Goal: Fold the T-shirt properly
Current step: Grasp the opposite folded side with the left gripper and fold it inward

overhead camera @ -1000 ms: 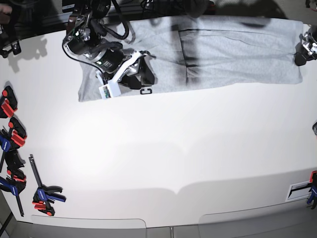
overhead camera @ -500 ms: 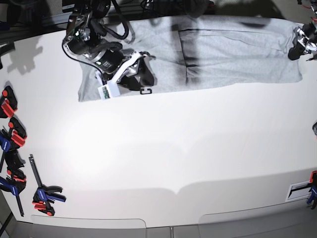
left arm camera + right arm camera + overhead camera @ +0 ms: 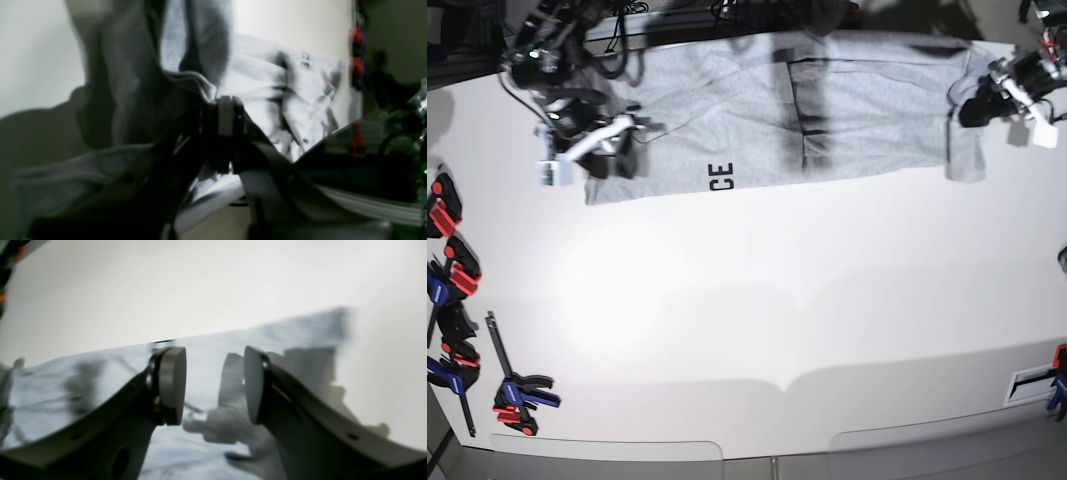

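The grey T-shirt [image 3: 867, 110] lies spread along the far side of the white table [image 3: 757, 300], with black letters "CE" [image 3: 720, 177] showing at its near hem. My left gripper [image 3: 967, 103] is shut on the shirt's right end, which is lifted and turned over to the left. In the left wrist view the left gripper [image 3: 227, 116] pinches a fold of the T-shirt [image 3: 260, 76]. My right gripper [image 3: 617, 152] hovers open over the shirt's left end. In the right wrist view the right gripper [image 3: 213, 383] holds nothing, and the T-shirt [image 3: 100, 380] lies flat below it.
Several red, blue and black clamps [image 3: 447, 215] lie along the table's left edge, with one more clamp [image 3: 517, 395] near the front left. Another clamp [image 3: 1057, 375] sits at the right edge. Dark frame and cables run behind the shirt.
My left gripper closed on the shirt's right end and dragged it leftward, folding it over. My right arm moved left off the shirt's middle, uncovering the letters.
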`<move>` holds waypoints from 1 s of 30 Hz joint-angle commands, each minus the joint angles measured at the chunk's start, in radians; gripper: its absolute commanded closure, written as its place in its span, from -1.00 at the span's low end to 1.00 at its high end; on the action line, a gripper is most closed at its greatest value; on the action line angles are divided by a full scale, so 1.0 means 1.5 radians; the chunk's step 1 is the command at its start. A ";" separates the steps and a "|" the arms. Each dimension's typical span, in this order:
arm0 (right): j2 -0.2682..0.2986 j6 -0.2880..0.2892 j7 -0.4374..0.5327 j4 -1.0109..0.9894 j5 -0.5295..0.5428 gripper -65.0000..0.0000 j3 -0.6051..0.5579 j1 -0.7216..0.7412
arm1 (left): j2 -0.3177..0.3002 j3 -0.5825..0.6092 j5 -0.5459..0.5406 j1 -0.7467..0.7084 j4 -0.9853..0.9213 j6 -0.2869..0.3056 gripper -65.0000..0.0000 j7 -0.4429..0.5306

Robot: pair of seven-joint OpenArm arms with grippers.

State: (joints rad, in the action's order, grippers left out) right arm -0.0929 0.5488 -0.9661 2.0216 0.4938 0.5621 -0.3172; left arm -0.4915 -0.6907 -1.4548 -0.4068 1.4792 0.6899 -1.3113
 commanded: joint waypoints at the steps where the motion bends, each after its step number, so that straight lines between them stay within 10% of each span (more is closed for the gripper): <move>1: 0.016 -0.004 0.016 0.012 0.010 0.18 0.019 0.004 | -0.006 -0.005 -0.019 -0.006 0.033 0.005 1.00 0.011; 11: 0.095 -0.023 0.016 0.011 0.010 0.18 0.106 0.000 | 0.067 0.113 -0.019 0.003 0.092 0.005 1.00 0.015; 30: 0.093 -0.023 0.011 0.011 0.027 0.18 0.105 0.001 | 0.143 0.283 -0.019 0.065 0.092 0.005 1.00 0.025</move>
State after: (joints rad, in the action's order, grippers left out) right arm 0.0360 0.5182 -0.9730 2.0216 0.5209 0.7162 -0.3191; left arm -0.2661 -0.2634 -1.4544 -0.3180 1.5997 0.6895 -1.2861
